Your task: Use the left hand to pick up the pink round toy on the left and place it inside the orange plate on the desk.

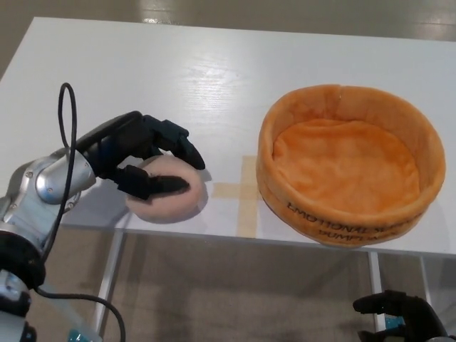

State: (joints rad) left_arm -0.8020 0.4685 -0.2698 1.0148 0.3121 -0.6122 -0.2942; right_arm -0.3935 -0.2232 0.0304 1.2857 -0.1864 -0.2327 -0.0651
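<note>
Partly hidden: soft pink round plush toy (174, 203), upper side covered by the black left hand (146, 158); any face cannot be made out. Black right hand (399, 317), cut off at the near right corner below the desk edge, fingers unclear. White wooden desk (214, 78): toy sits at its near edge, left of a tan tape cross (242, 189); bare surface lies far and left. Orange round plush plate (350, 162), right, near edge. Left hand: thumb and fingers wrapped on the toy, grasping it.
</note>
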